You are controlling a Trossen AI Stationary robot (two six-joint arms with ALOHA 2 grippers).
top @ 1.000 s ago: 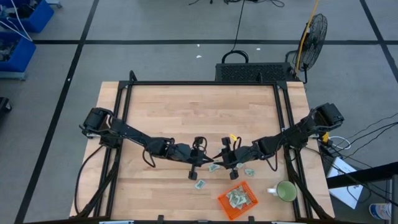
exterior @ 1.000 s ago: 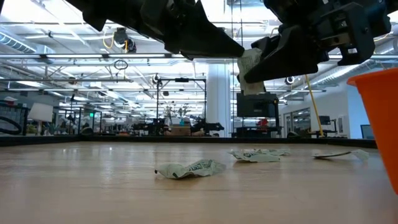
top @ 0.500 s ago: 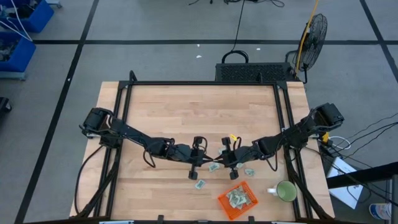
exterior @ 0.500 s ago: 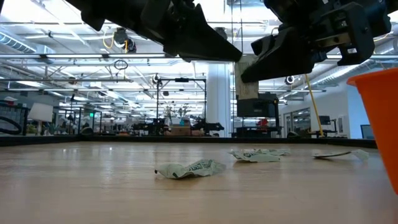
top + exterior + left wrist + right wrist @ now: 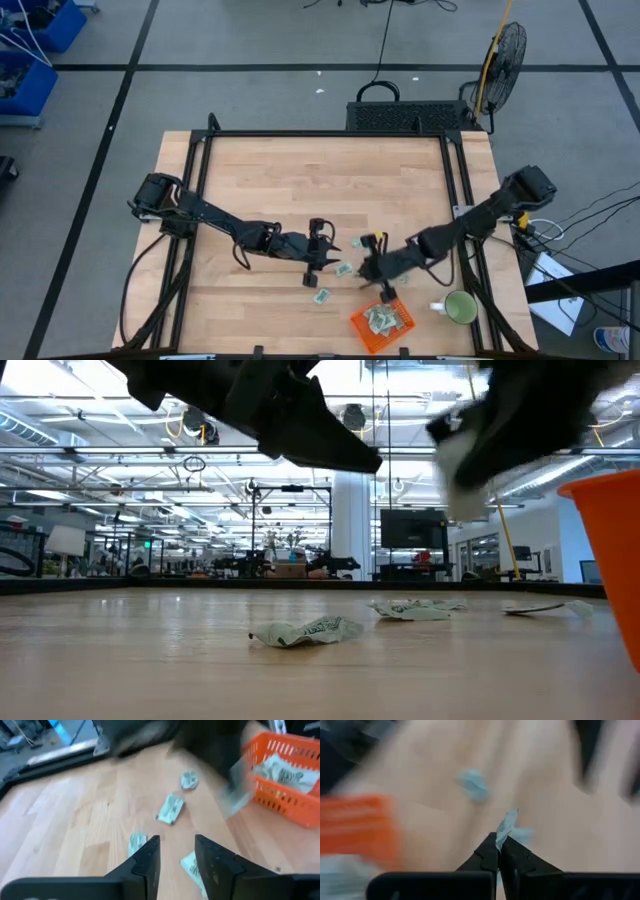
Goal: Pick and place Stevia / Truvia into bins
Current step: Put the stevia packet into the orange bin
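Note:
My right gripper [image 5: 365, 272] hangs above the table just beyond the orange basket [image 5: 382, 320], shut on one pale green Stevia sachet [image 5: 506, 824]. In the low view it is a blur with the sachet [image 5: 455, 480] below it. My left gripper [image 5: 177, 857] stands open with nothing between its fingers, over the table's middle [image 5: 328, 250], to the left of the right one. Several loose sachets lie flat on the wood [image 5: 170, 809] [image 5: 189, 780] [image 5: 322, 296]. More sachets lie inside the basket [image 5: 285, 770]. My right gripper pinches the sachet by one end [image 5: 501, 836] between its two fingertips. The rest of the sachet sticks out past the fingertips. It is lifted clear of the table.
A round green mug [image 5: 460, 307] stands right of the basket, near the table's front right corner. Black frame rails run along the table's left and right sides. The far half of the wooden top [image 5: 320, 170] is bare.
A sachet that hung between both grippers has gone with my right gripper, which has swung quickly toward the near edge and the basket. My left gripper has stayed where it was and no longer holds the sachet.

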